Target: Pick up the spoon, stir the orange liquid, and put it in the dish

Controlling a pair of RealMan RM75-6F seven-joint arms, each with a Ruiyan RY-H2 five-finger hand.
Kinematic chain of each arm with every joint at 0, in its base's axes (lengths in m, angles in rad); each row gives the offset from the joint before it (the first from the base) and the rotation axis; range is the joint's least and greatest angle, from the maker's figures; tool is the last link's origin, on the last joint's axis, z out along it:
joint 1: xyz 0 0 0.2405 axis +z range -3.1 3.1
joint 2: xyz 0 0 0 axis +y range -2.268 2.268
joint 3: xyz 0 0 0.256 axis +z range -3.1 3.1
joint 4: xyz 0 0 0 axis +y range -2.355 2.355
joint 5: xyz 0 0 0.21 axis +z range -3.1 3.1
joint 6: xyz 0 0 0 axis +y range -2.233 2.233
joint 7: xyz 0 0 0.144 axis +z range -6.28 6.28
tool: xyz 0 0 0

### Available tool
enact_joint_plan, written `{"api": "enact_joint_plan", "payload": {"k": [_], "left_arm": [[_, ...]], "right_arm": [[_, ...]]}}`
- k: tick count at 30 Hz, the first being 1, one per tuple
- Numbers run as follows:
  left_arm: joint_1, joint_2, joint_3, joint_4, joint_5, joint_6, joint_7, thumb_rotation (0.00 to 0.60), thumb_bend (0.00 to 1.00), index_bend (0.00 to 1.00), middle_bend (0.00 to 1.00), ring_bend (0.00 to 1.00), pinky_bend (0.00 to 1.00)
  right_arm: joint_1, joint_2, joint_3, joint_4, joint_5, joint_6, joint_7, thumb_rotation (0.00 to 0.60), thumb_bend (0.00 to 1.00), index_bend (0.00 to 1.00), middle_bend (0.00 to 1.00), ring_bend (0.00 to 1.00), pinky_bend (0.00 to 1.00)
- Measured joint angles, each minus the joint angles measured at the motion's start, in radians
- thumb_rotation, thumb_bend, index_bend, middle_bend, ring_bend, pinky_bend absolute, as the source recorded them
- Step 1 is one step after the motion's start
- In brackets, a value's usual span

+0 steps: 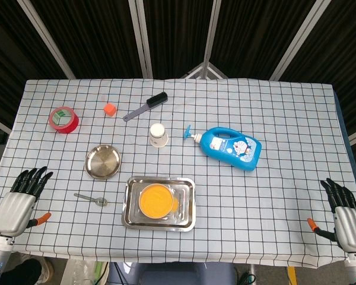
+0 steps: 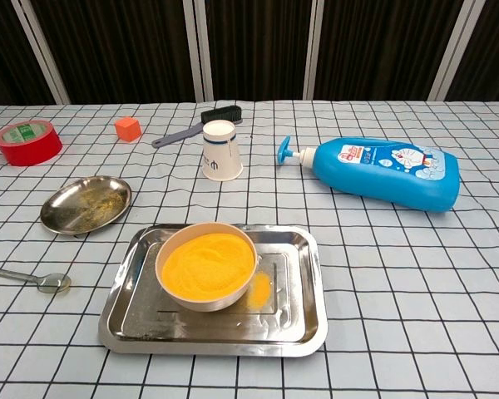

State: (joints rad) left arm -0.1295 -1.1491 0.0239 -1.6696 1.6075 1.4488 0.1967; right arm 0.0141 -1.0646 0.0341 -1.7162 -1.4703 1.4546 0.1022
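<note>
The spoon [image 1: 91, 198] lies on the cloth just left of the tray [image 1: 130, 215], apart from my left hand [image 1: 19, 202], whose fingers are spread, holding nothing.

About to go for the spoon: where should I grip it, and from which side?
Pinch the spoon mid-handle from above with the left hand. It lies flat, bowl toward the tray, its thin handle pointing to that hand's side.

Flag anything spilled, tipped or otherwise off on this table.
An orange patch lies on the tray floor beside the bowl, like a spill. The blue pump bottle lies on its side. The paper cup stands upside down.
</note>
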Motion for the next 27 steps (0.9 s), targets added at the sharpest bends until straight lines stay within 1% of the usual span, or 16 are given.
{"api": "enact_joint_plan", "payload": {"k": [14,27], "left_arm": [[0.000,0.003,0.002,-0.001,-0.002,-0.004,0.005,0.600,0.16,0.00,0.00,0.00,0.04],[-0.008,-0.003,0.004,-0.009,-0.016,-0.031,0.041,0.600,0.16,0.00,0.00,0.00,0.04]], "right_arm": [[-0.002,-0.001,-0.004,-0.002,-0.010,0.004,-0.004,0.600,0.31,0.00,0.00,0.00,0.00],[-0.002,0.000,-0.003,-0.001,-0.006,0.004,-0.001,0.600,0.31,0.00,0.00,0.00,0.00]]}}
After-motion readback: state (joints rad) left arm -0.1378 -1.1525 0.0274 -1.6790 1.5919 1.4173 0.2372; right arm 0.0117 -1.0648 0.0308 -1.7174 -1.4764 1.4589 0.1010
